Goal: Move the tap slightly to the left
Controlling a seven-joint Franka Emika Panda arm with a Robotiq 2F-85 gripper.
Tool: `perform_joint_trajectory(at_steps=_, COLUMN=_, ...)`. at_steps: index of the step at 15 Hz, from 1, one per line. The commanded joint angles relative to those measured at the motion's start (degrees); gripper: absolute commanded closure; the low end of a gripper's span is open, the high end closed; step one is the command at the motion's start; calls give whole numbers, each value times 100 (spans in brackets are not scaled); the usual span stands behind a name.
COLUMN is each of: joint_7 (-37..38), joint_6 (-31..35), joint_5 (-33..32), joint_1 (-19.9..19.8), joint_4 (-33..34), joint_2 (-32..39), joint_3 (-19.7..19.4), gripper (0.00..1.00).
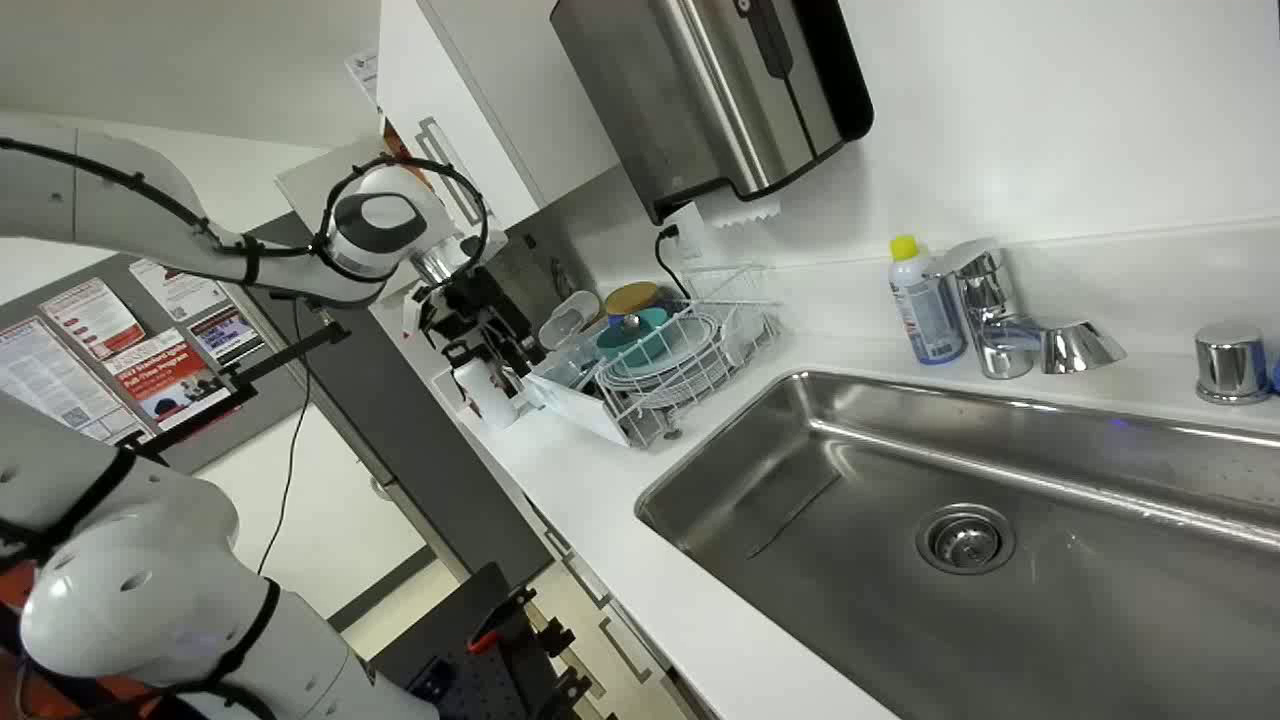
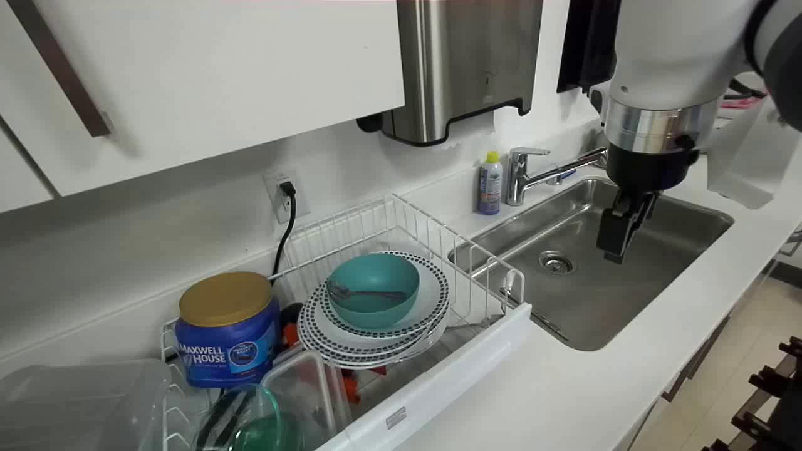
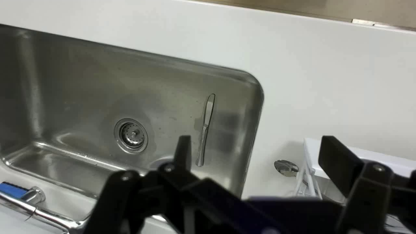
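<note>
The tap (image 1: 990, 310) is shiny chrome, with an upright base behind the sink and a slim low spout. It also stands behind the sink in an exterior view (image 2: 517, 178), its spout reaching right along the back edge. In the wrist view its spout (image 3: 53, 219) shows at the lower left; its base is hidden behind my gripper. My gripper (image 3: 256, 144) is open, with nothing between its wide-apart fingers. In an exterior view it (image 2: 630, 228) hangs above the sink area, apart from the tap. It also shows beyond the dish rack in an exterior view (image 1: 515, 345).
The steel sink (image 1: 720, 480) has a knife (image 3: 205, 130) in it. A bluish bottle (image 2: 490, 188) stands beside the tap's base. A lone chrome knob (image 1: 1231, 365) stands behind the sink. A dish rack (image 2: 463, 369) with plates is on the counter, below a paper towel dispenser (image 2: 463, 69).
</note>
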Motion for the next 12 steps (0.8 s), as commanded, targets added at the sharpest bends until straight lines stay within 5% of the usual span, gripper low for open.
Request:
perform_joint_trajectory(at_steps=1, joint_7=51, joint_6=-21, joint_5=-66, joint_1=232, joint_4=10, joint_2=26, joint_3=-223, gripper=0)
perform_joint_trajectory(at_steps=6, joint_7=85, joint_6=210, joint_5=-165, joint_1=168, joint_4=-9, joint_2=-3, joint_3=-298, gripper=0)
perform_joint_trajectory(at_steps=12, joint_7=-284, joint_6=425, joint_5=-803, joint_1=-213, joint_4=337, joint_2=83, joint_3=-1119, gripper=0)
